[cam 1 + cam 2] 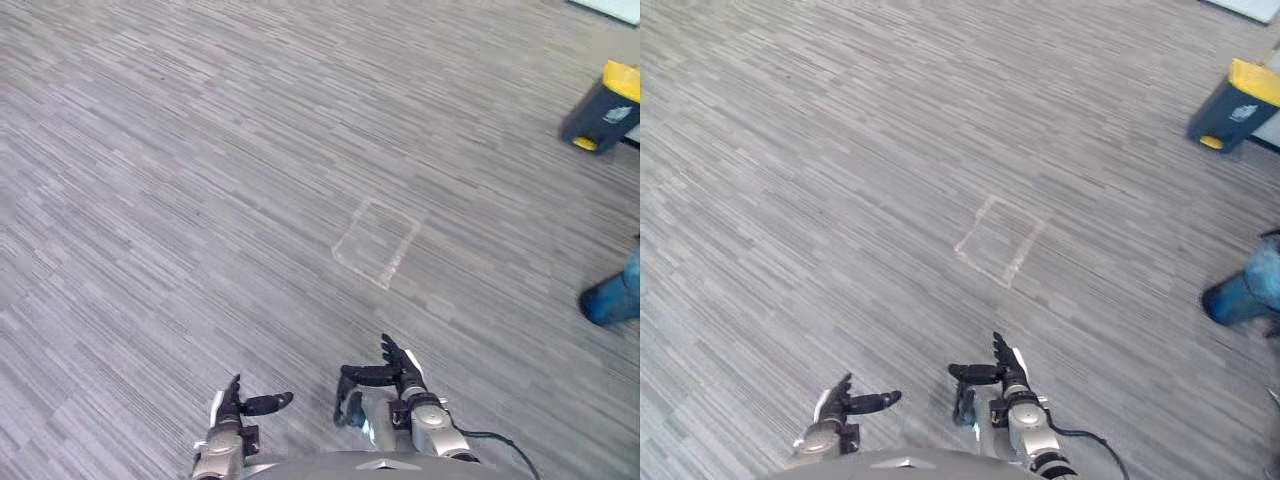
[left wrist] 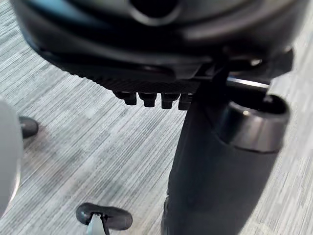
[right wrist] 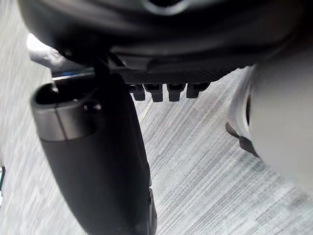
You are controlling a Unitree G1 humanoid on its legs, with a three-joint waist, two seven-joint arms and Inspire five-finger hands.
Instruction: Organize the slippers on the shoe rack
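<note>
Both of my hands hang low over the grey striped carpet [image 1: 200, 200], close to my body. My left hand [image 1: 232, 408] has its fingers straight and its thumb out to the side, with nothing in it. A little to its right, my right hand [image 1: 395, 380] is held the same way, fingers extended and nothing held. In the left wrist view the thumb [image 2: 220, 166] stands clear of the short row of fingers [image 2: 156, 99], with carpet and my dark feet beyond. The right wrist view shows the same, with the thumb [image 3: 98, 161] apart from the fingers [image 3: 166, 91].
A pale taped rectangle [image 1: 377, 242] marks the floor ahead of my hands. A dark blue bin with a yellow lid [image 1: 605, 105] stands at the far right. A person's leg in blue [image 1: 612, 297] comes in at the right edge.
</note>
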